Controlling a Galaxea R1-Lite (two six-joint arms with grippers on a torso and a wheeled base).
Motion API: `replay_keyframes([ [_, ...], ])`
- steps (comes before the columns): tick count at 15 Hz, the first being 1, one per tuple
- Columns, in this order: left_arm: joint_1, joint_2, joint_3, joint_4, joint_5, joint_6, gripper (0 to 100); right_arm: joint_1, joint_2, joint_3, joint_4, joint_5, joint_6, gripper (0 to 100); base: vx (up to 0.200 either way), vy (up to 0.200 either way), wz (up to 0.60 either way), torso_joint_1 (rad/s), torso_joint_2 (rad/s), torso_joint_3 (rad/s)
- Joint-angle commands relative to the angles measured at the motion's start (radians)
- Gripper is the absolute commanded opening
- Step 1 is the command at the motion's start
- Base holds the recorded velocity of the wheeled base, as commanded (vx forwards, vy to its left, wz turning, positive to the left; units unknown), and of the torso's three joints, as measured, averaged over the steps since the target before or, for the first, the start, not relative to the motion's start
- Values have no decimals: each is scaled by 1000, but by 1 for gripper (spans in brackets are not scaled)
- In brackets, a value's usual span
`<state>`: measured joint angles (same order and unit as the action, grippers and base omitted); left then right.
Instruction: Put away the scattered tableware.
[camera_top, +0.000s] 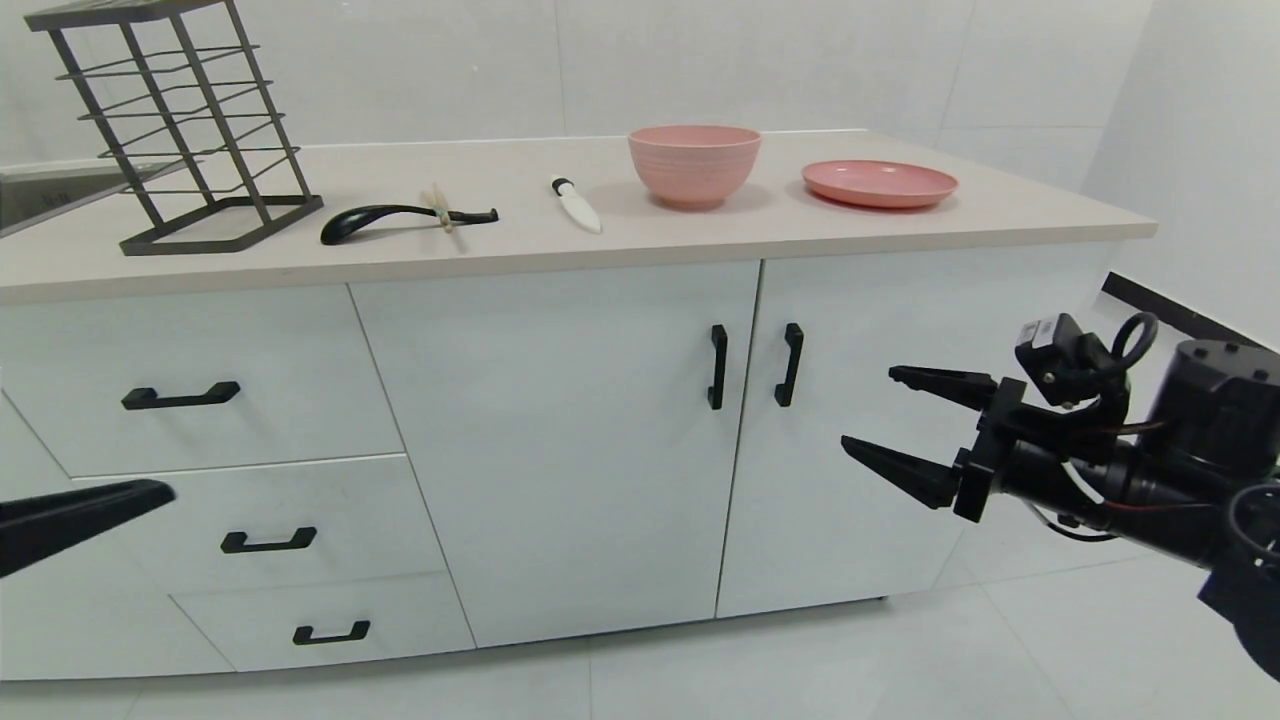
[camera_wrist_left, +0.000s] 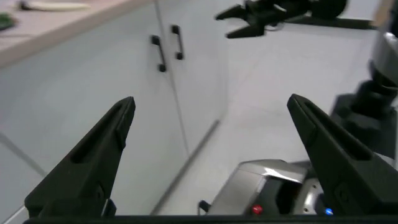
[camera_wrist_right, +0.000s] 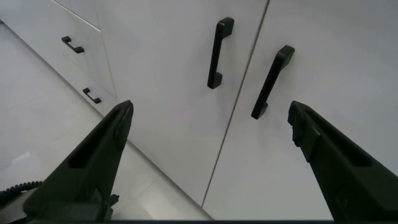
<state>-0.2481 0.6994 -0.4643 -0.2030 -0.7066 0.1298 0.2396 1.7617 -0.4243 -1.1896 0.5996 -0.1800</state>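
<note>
Both pincers hang low in front of the cabinet with nothing in them. The right gripper (camera_top: 869, 406) has its jaws spread wide, and the left gripper (camera_wrist_left: 211, 102) is just as open. All the tableware lies on the countertop (camera_top: 300, 255), well above and beyond the right gripper. The pink plate (camera_top: 879, 183) is almost straight over it, with the pink bowl (camera_top: 694, 163) up and to its left. Farther left are the white knife (camera_top: 577, 204), then the black spoon (camera_top: 400, 217) with the chopsticks (camera_top: 440, 208) lying across its handle. The wire rack (camera_top: 180, 120) stands farthest from it, above the left gripper. The nearest hazard is the pair of door handles (camera_top: 717, 366), just ahead of the right fingertips. A forward push with the jaws this wide could probably catch one or knock the door. A straight lift from here likely risks clipping the counter's overhanging edge. The plate sits near the counter's end, so a glancing touch might slide it off. The thin, flat knife may slip out of a pinch. Taking the spoon could probably flick the chopsticks away.
</note>
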Motion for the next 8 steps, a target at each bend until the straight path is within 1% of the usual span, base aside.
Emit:
replay_keyframes([
  [1,-140,215,-14,-69,-13,10,100,-2,88,-59,-1,3,-1,100,0,0,0,0,0,0],
  [3,-206,336,-17,-170,-13,8,100,1,139,-125,1,5,1,100,0,0,0,0,0,0],
  [4,-211,362,-17,-185,-13,8,100,1,151,-137,2,5,1,100,0,0,0,0,0,0],
  [6,-215,509,-20,-283,-14,5,100,-5,231,-199,-1,5,-1,100,0,0,0,0,0,0],
  [8,-267,620,-20,-400,-13,-1,100,-2,278,-257,-1,2,-3,100,0,0,0,0,0,0],
])
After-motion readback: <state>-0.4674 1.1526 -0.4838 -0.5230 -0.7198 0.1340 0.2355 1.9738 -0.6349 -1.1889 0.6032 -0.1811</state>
